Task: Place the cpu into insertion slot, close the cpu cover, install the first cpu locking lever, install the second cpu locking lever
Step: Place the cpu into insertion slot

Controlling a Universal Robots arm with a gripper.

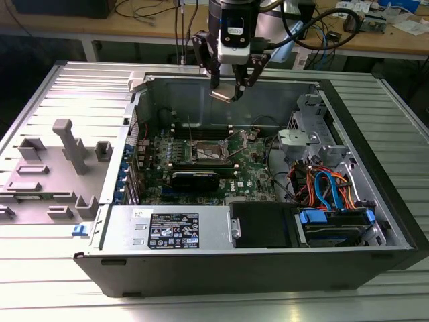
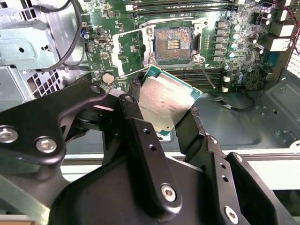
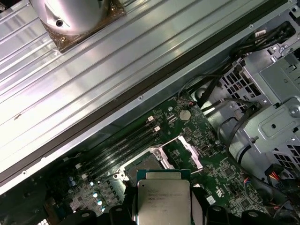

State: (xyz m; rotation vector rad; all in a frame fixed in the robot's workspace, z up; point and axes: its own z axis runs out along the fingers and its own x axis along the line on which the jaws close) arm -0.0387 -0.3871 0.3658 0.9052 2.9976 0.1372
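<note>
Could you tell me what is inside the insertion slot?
Nothing: in the second wrist view the insertion slot shows bare contacts. In the first wrist view the cpu, in the tool, hides part of it.

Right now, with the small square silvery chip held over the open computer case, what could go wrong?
The small, flat, silvery-topped cpu looks tilted and is held only at its edges by the black gripper, so it might slip and fall onto the green motherboard. The dark square insertion slot lies open below, so a skewed landing could damage its exposed contacts.
</note>
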